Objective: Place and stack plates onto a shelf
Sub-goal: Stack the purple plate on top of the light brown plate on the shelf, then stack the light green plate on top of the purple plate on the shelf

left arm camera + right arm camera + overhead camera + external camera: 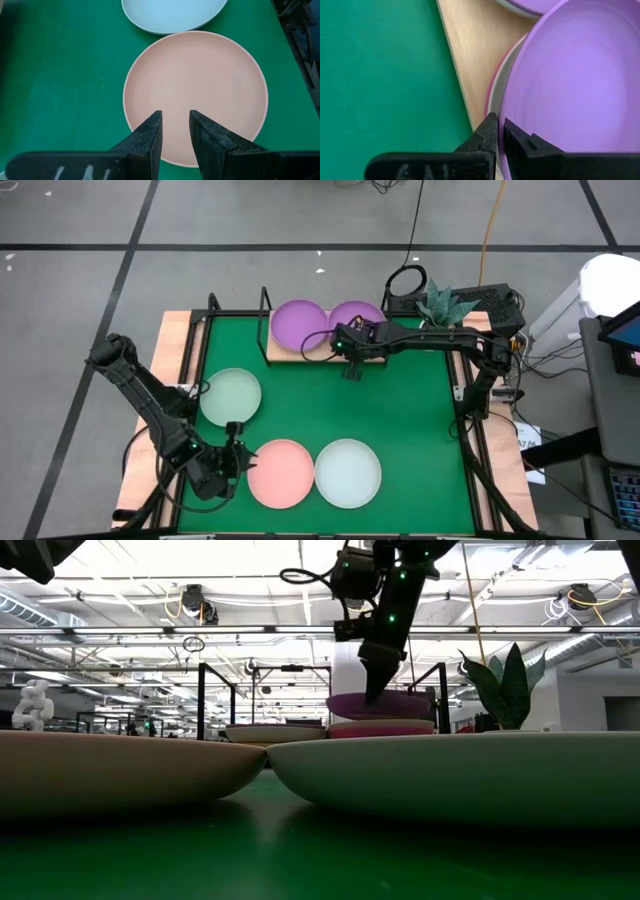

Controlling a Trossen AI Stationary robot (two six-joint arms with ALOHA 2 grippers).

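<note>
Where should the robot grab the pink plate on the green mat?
By the rim. The pink plate lies flat and shallow, so only its thin raised edge fits between two fingers. The left gripper hovers open over the plate's left edge, so that side is probably best: one finger inside, one outside, then pinch and lift.

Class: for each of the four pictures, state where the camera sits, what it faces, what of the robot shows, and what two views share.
High: overhead, facing down; both arms, green mat.
Low: mat height, facing the shelf; right gripper descends.
Left wrist: above the salmon plate; own fingers apart.
Right wrist: at the shelf; right gripper pinching the purple plate.
Shared: high and left wrist both show the salmon plate.
</note>
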